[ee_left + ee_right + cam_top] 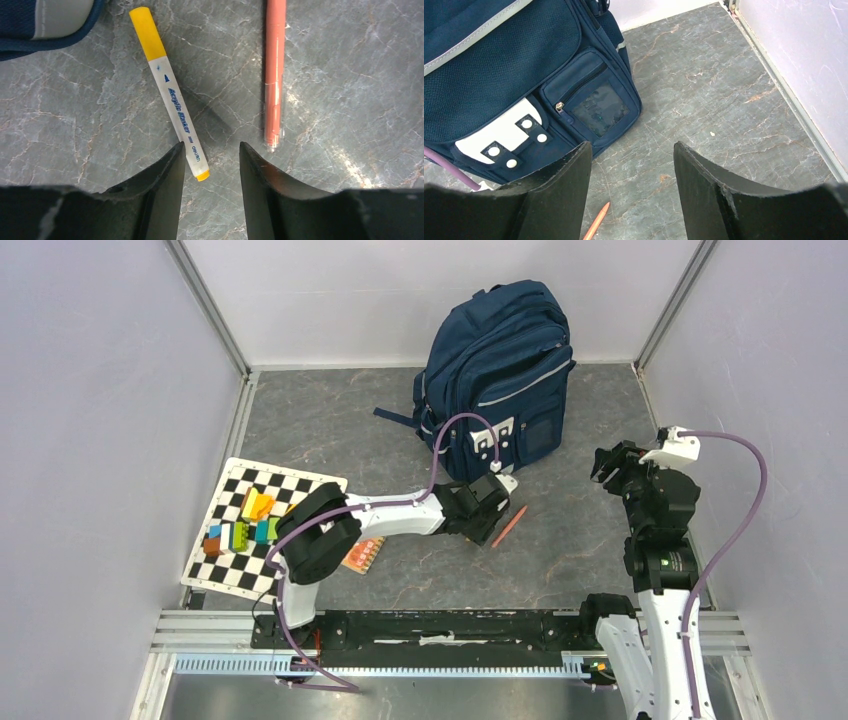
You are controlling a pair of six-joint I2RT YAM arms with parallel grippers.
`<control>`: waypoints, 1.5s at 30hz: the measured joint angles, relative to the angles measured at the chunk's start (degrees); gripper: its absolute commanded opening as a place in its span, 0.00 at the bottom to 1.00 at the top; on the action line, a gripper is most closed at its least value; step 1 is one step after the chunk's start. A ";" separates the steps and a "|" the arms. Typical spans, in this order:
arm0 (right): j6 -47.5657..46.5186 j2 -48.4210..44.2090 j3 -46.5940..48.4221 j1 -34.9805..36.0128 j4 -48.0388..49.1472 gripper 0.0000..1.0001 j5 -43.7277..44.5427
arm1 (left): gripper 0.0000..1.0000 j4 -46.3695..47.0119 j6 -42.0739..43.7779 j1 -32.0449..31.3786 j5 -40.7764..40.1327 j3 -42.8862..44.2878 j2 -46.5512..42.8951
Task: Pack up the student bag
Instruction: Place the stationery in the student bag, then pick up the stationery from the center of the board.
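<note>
- I'm picking up the yellow marker [170, 95]: left gripper [211, 150] fingers spread astride its end, not pinching.
- Next I'd close squarely, lift, and carry it to the bag [500, 360].
- Right gripper [631, 147] spread, empty.

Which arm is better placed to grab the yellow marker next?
Left. The left tool sits over the yellow acrylic marker, whose end lies between the open fingers. The right tool hangs apart, facing the student bag.
</note>
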 measured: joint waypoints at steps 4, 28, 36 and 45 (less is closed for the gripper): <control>-0.37 -0.17 -0.24 0.00 -0.11 0.66 -0.02 | 0.50 -0.44 -0.02 0.61 -0.74 0.00 0.02; -0.44 -0.07 -0.26 0.00 -0.13 0.66 -1.09 | 0.18 -1.07 -0.09 2.08 -0.37 1.27 2.58; -0.61 -0.33 -0.76 0.00 -0.31 0.66 -1.01 | 0.05 -0.96 -0.07 2.08 1.01 0.59 1.86; -1.14 -0.31 -0.76 0.00 -0.33 0.66 0.26 | 0.04 0.66 0.02 2.08 4.37 -7.65 -9.11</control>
